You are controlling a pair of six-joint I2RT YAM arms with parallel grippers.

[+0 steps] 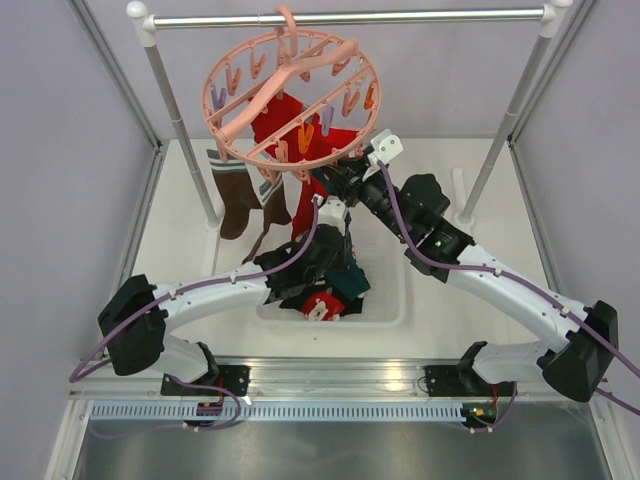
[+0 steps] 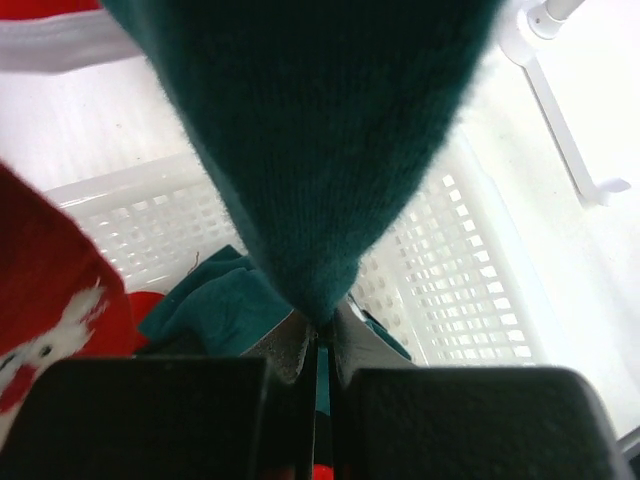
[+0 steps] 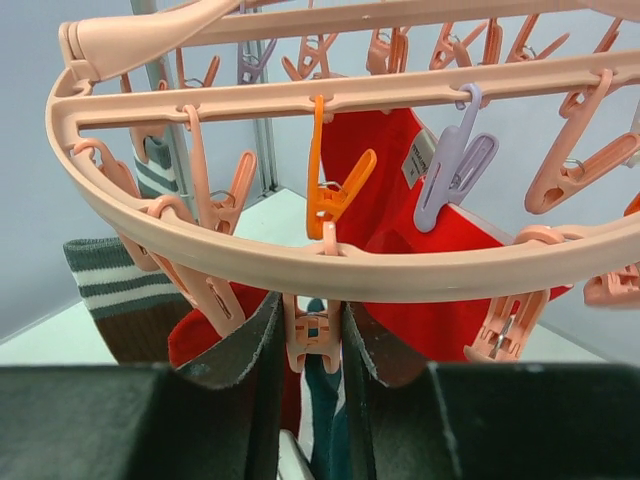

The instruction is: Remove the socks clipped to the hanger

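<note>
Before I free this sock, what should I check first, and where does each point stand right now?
1. Left gripper shut on the toe of the dark teal knitted sock: ok.
2. Right gripper fingers on either side of the salmon-pink plastic clip under the round pink plastic hanger: ok.
3. That clip holds teal fabric: ok.
4. Clip squeezed open: cannot tell.
5. White perforated plastic basket below the sock: ok.
6. Red fabric sock clear of the right fingers: cannot tell, it hangs close behind them.
</note>
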